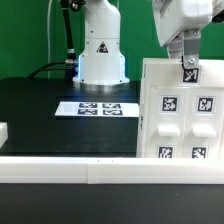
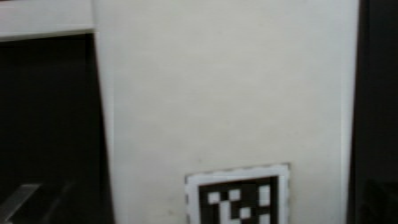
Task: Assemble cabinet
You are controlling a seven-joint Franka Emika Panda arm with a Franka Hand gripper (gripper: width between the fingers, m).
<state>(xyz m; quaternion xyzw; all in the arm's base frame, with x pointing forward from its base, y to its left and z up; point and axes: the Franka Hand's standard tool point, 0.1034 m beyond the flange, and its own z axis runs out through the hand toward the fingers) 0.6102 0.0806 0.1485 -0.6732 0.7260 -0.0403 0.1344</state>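
Left of cabinet (image 1: 178,110): marker board (image 1: 98,108).

The large white plastic cabinet box (image 1: 178,110) carries black-and-white square tags across its face; up close, its plain white panel (image 2: 222,100) shows one such tag at its edge. The flat matte counter (image 1: 40,110) is black. The thin white marker board (image 1: 97,108) bears two rows of black-and-white squares. The gripper (image 1: 188,62) is pale grey.

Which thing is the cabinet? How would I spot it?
Start at the black table and look to the exterior view's right. The cabinet is the tall white box under the gripper. Unlike the flat marker board, it stands upright, its face covered in square tags.
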